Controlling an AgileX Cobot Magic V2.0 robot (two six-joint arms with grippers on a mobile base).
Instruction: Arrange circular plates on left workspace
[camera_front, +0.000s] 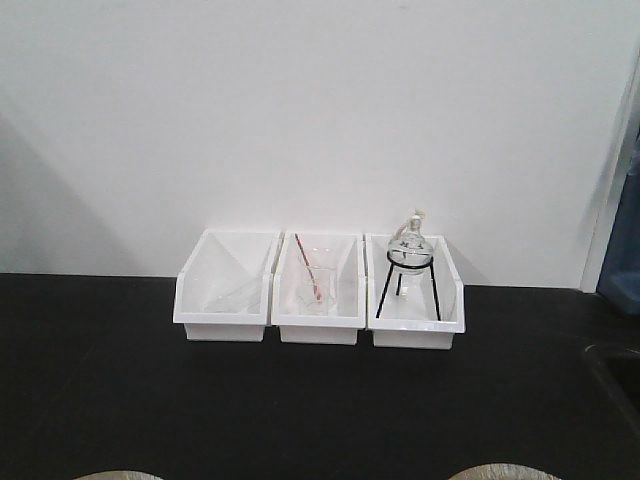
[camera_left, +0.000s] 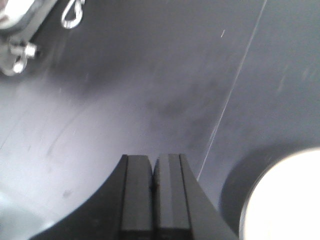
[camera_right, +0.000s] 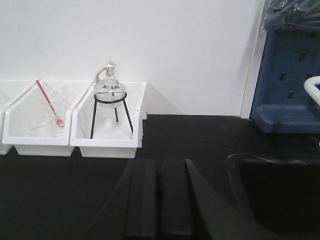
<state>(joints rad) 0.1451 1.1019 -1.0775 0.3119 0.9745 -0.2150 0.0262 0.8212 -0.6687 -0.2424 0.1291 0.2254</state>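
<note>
Two tan circular plates only peek in at the bottom edge of the front view, one on the left (camera_front: 118, 475) and one on the right (camera_front: 505, 471). Both rest on the black countertop, whose left workspace (camera_front: 110, 380) is bare. In the left wrist view my left gripper (camera_left: 152, 160) is shut with nothing in it, hovering over the counter. A bright, overexposed round plate (camera_left: 287, 200) lies just to its right. My right gripper (camera_right: 158, 163) is also shut and empty, low over the counter in front of the bins. No plate shows in the right wrist view.
Three white bins stand against the back wall: a left one (camera_front: 226, 290), a middle one with glassware and a red-marked rod (camera_front: 318, 290), and a right one holding a flask on a black tripod (camera_front: 412, 290). A recessed sink (camera_right: 280, 190) and a blue rack (camera_right: 290, 75) lie at the right.
</note>
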